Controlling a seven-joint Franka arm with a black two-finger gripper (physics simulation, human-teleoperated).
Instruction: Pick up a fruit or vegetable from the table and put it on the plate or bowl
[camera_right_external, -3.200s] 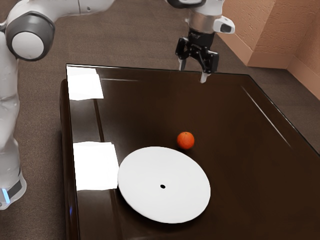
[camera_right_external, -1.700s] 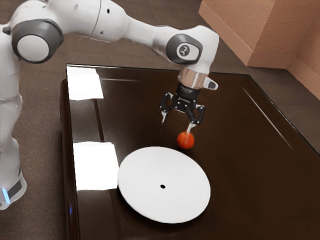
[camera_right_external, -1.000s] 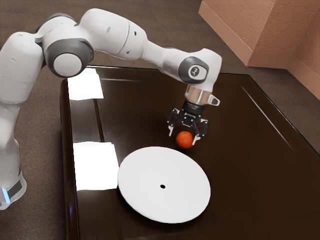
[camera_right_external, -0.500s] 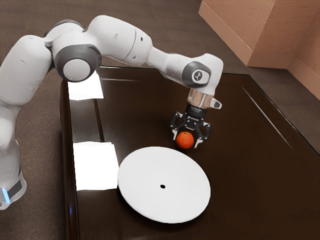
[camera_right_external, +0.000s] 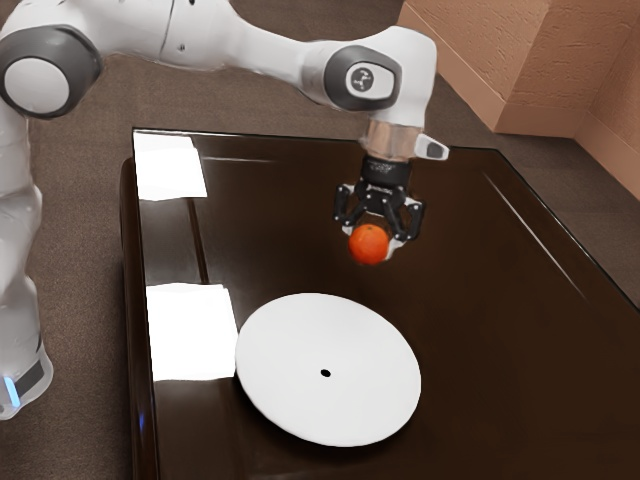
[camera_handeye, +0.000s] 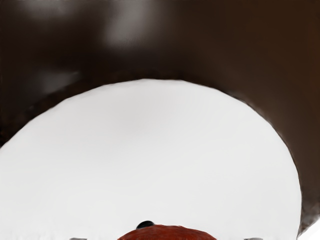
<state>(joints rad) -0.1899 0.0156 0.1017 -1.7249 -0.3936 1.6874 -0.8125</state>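
A small orange fruit (camera_right_external: 370, 244) hangs in the air above the dark table, with my black gripper (camera_right_external: 374, 243) shut on it from both sides. It sits a little beyond the far edge of the round white plate (camera_right_external: 327, 366), which lies flat on the table toward the front. In the wrist view the plate (camera_handeye: 150, 160) spreads below my hand, and the top of the fruit (camera_handeye: 160, 233) peeks in as a red-orange blur just under the hand.
The glossy dark brown table (camera_right_external: 500, 300) carries bright white reflections (camera_right_external: 168, 168) along the exterior view's left side. Tan wall panels (camera_right_external: 500, 60) stand beyond the table at the upper right. Bare tabletop lies to the right of the plate.
My gripper came down over the fruit, shut on it, and has now lifted it off the table. The arm has risen and the plate has stayed put.
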